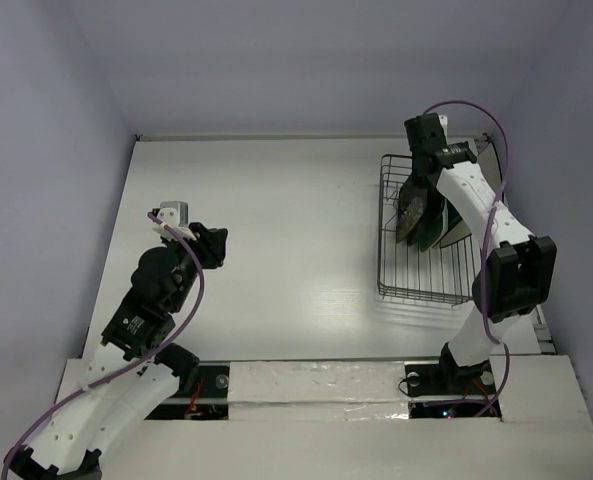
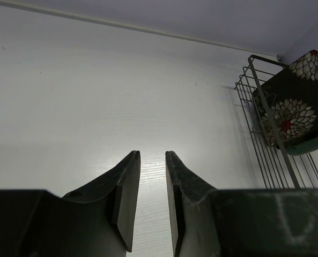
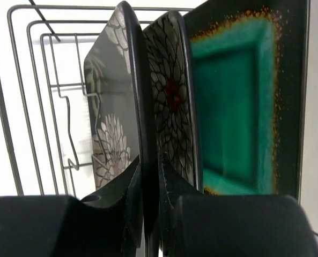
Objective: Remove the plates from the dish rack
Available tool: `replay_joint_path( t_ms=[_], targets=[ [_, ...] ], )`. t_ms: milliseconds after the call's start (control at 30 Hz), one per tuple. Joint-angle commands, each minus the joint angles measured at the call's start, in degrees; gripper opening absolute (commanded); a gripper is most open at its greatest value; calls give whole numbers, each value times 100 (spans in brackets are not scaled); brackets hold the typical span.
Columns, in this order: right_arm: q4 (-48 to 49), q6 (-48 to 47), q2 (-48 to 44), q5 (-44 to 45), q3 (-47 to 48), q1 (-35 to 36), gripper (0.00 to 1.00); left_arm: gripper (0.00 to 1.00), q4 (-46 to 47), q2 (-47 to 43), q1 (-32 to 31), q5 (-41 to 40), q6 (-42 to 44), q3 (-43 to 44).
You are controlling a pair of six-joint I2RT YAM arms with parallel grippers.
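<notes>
Clamping the upper rim of the black flowered plate [image 2: 295,115] standing on edge in the dish rack [image 1: 382,240], the right gripper [image 3: 148,166] sits directly above it, the slightly parted left gripper [image 2: 152,154] well apart.

a white table [image 1: 276,240] fills the scene, matt, with a faint grain running across it. pale lavender-grey walls close it in on three sides: the back wall [image 1: 306,60] meets the far edge along a thin dark seam, and the left wall [image 1: 36,180] and right wall [image 1: 586,150] run down the sides. along the near edge lies a white strip [image 1: 316,382] with a wrinkled, slightly shiny skin. the light is soft and even, with a brighter patch on the table in the left wrist view.
</notes>
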Motion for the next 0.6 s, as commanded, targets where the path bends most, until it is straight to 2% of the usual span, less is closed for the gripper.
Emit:
replay_joint_path(
  t_ms=[0, 167, 567],
  targets=[
    [75, 185, -120, 245, 513, 162, 0, 23, 200, -57, -13, 17, 70, -22],
    [75, 44, -340, 685, 822, 328, 0, 23, 201, 30, -13, 17, 87, -5],
    [295, 158, -1218, 553, 1173, 434, 0, 23, 253, -5, -13, 17, 96, 4]
  ],
)
